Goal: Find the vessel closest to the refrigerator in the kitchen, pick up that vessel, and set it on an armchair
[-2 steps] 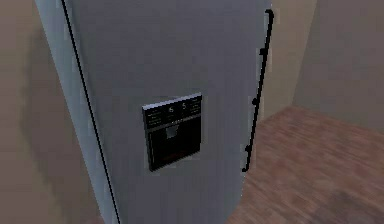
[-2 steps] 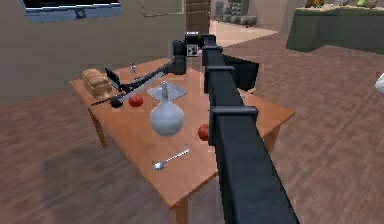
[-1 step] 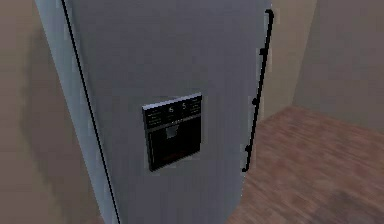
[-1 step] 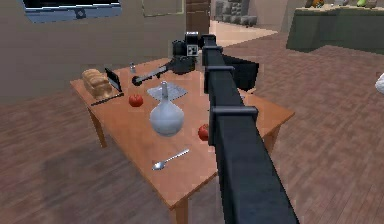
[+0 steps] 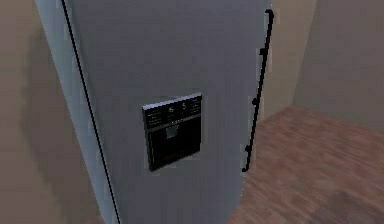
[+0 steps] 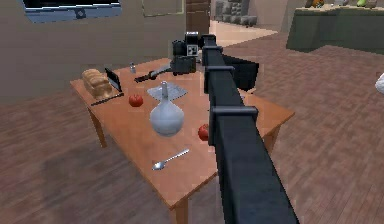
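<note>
- Brown plank floor [image 5: 320, 160] runs along the forward view's lower right. A tall grey refrigerator [image 5: 150, 60] stands close ahead, with a black dispenser panel [image 5: 172, 132] on its door and dark handles [image 5: 262, 75] at 3 o'clock from the panel.
- In the arm side view a wooden table [image 6: 125, 130] stands on the same brown floor.
- A pale blue-grey vase [image 6: 166, 117], round-bellied and narrow-necked, stands upright near the table's middle.
- A grey square dish [image 6: 172, 91] lies just beyond the vase at 12 o'clock.
- A red fruit [image 6: 135, 100] lies at 10 o'clock from the vase, and a bread loaf [image 6: 95, 78] lies farther out the same way.
- A second red fruit [image 6: 204, 132] lies at 4 o'clock from the vase, beside the arm [image 6: 235, 140].
- A spoon [image 6: 172, 158] lies at 6 o'clock from the vase, near the table's edge.
- The gripper [image 6: 155, 73] is above the tabletop at 12 o'clock from the vase. How its fingers are set cannot be told, nor whether it holds anything.
- A dark open laptop stands on the table's far side.
</note>
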